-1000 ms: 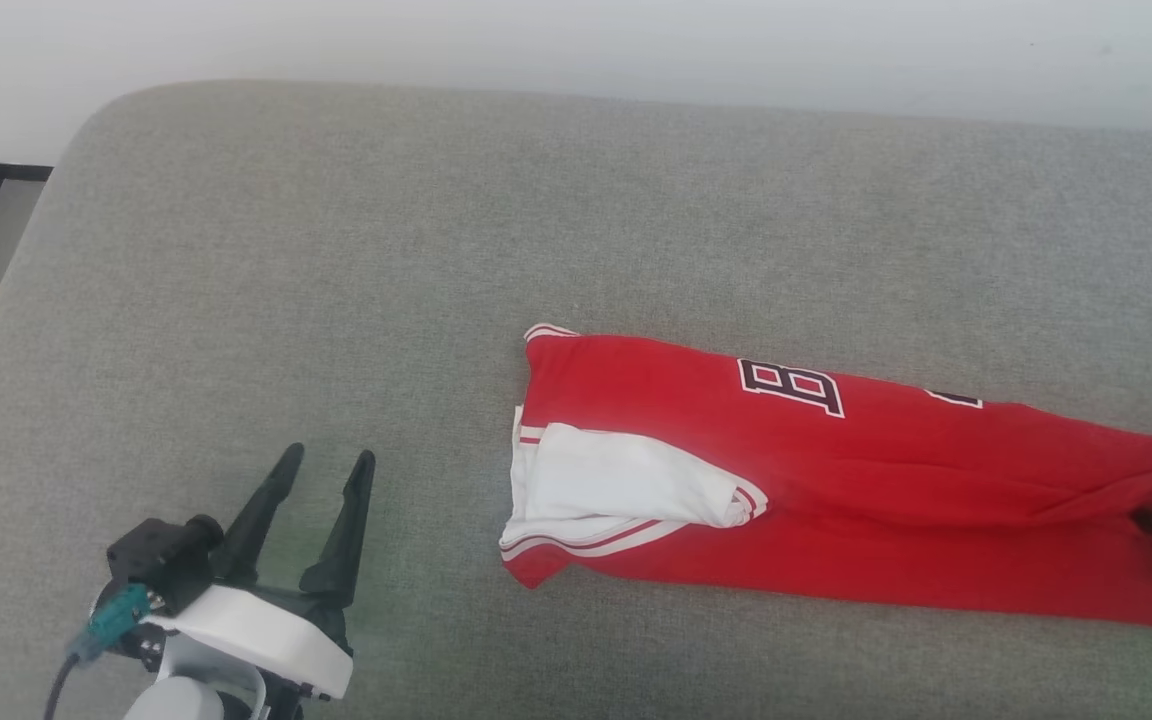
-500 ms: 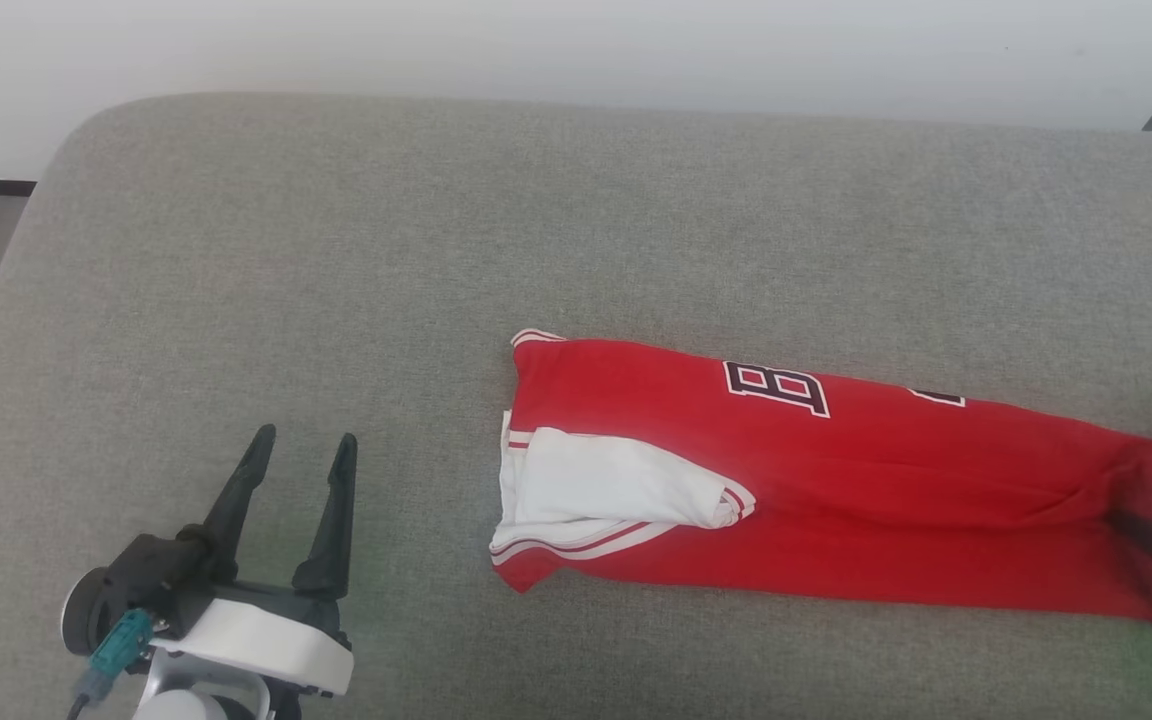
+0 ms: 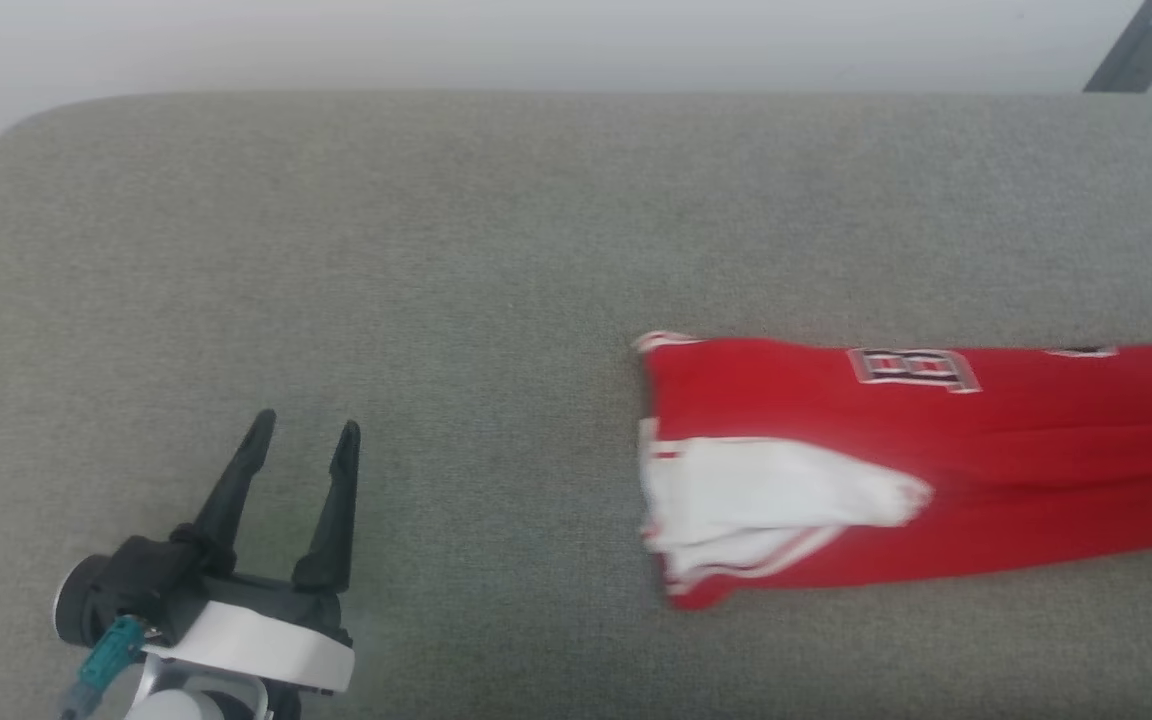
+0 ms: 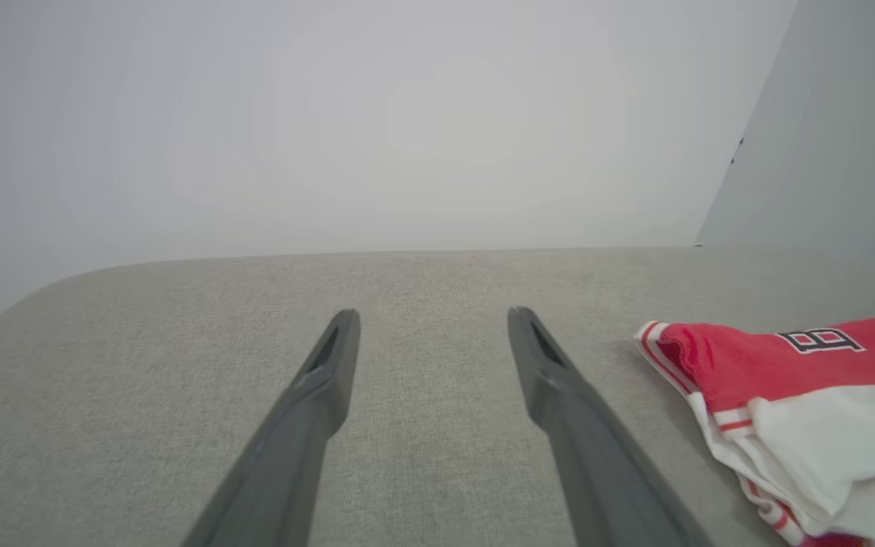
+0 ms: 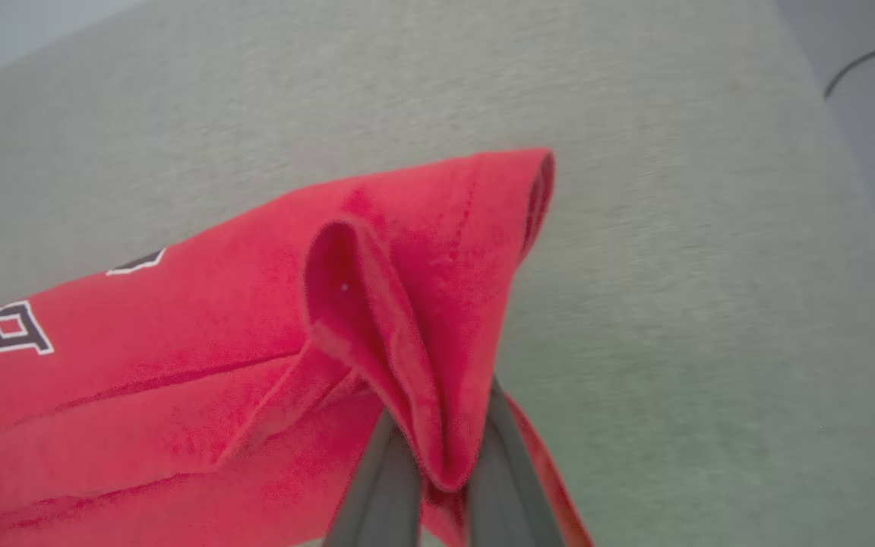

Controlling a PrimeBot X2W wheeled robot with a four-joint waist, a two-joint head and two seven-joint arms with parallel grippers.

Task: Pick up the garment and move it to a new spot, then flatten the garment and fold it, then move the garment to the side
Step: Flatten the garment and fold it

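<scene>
The garment [image 3: 936, 470], a red shirt folded lengthwise with a white sleeve on top and a dark letter outlined in white, lies on the grey cushion [image 3: 436, 250] and runs off the head view's right edge. My right gripper [image 5: 437, 463] is shut on a bunched fold at the garment's [image 5: 377, 304] red end, which is lifted off the cushion [image 5: 673, 228]. At the lower left my left gripper [image 3: 301, 440] stands open above bare cushion, well left of the shirt. In the left wrist view the left gripper [image 4: 431, 323] has nothing between its fingers, and the garment's [image 4: 802, 395] sleeve end lies to its right.
The cushion's rounded back edge meets a pale wall [image 3: 536, 40]. A dark slanted bar [image 3: 1131, 50] stands at the far right corner. Dark cables [image 5: 870, 53] run over the grey floor beyond the cushion's end. Bare cushion stretches left of the shirt.
My right gripper has shut on the garment's right end and dragged the shirt to the right. The head camera has also shifted. My left gripper stays open in about the same place.
</scene>
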